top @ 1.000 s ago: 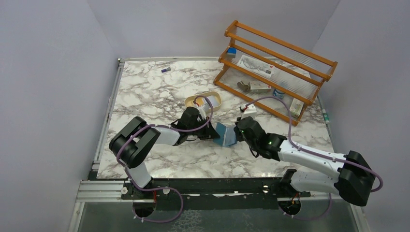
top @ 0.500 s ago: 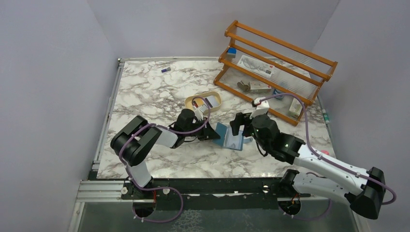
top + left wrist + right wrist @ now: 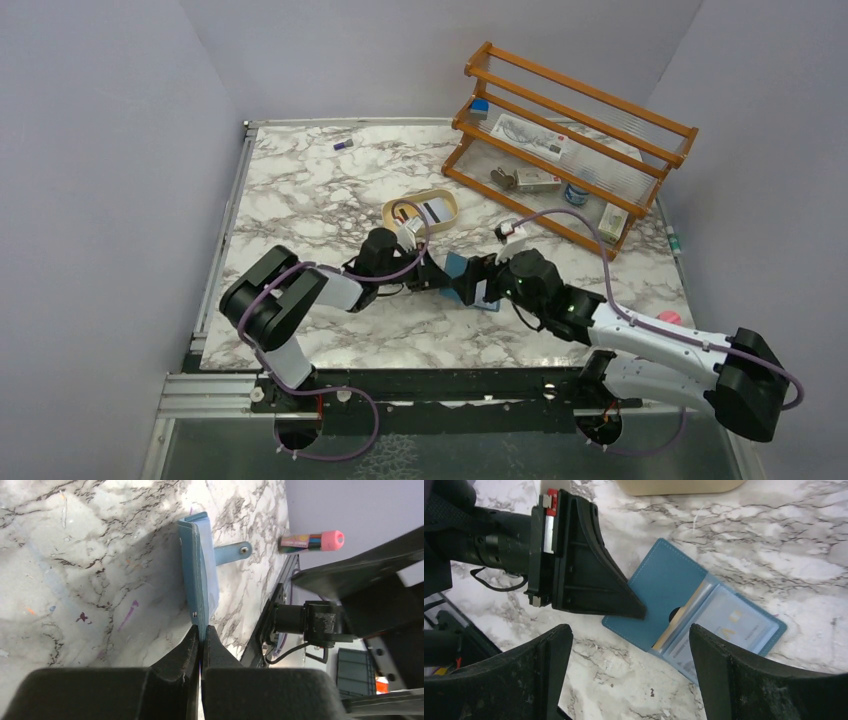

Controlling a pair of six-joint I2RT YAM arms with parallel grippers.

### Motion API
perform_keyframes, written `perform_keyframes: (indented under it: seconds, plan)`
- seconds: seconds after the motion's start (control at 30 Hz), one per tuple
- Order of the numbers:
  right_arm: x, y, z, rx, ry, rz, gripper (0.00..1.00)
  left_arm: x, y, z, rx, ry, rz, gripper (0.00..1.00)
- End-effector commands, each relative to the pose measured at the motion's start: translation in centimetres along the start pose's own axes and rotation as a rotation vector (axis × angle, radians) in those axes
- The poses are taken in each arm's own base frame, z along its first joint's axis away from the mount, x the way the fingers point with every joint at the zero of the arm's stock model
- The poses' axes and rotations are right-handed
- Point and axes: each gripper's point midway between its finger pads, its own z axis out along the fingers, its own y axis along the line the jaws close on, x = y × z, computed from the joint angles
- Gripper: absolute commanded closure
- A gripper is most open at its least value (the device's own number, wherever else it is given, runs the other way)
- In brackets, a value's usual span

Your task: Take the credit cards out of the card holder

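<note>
The teal card holder (image 3: 671,582) is held spread open above the marble table, its snap tab (image 3: 231,551) pointing away. My left gripper (image 3: 201,631) is shut on the edge of its left flap (image 3: 458,272). Credit cards sit inside: a yellow card edge (image 3: 678,621) pokes from the middle pocket, and a pale card (image 3: 730,621) shows behind the clear window. My right gripper (image 3: 629,630) hovers open over the holder's near edge, with nothing between its fingers. A white card with a dark stripe (image 3: 432,210) lies in the tan oval tray (image 3: 391,211).
A wooden rack (image 3: 570,150) with small items stands at the back right. A pink-capped pen (image 3: 311,540) lies near the table's right edge. A small purple item (image 3: 343,145) sits at the far left. The tan tray is just behind the holder.
My right gripper opened wide, drew back from the card holder, then swung left and low over it again. The holder is now held spread open. My left gripper kept its grip on the flap.
</note>
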Motion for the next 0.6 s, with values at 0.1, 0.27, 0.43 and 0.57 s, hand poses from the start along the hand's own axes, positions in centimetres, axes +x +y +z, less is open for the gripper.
perform_keyframes:
  seconds: [0.1,0.27,0.43,0.57]
  plan:
    - [-1.5,1.1,0.2,-0.308,-0.078,0.246,0.08,-2.5,-2.4,-1.5,0.020,-0.135,0.080,1.00]
    - [-1.1,-1.3,-0.6,-0.425,-0.111,0.379,0.09,-2.2,-2.2,-1.5,0.016,-0.126,0.083,1.00]
    - [-0.4,0.1,-0.6,-0.542,-0.096,0.395,0.10,-2.2,-1.8,-1.5,0.006,-0.129,0.078,1.00]
    - [-0.1,1.0,-0.9,-0.632,-0.095,0.398,0.11,-2.5,-2.6,-1.8,0.023,-0.145,0.089,1.00]
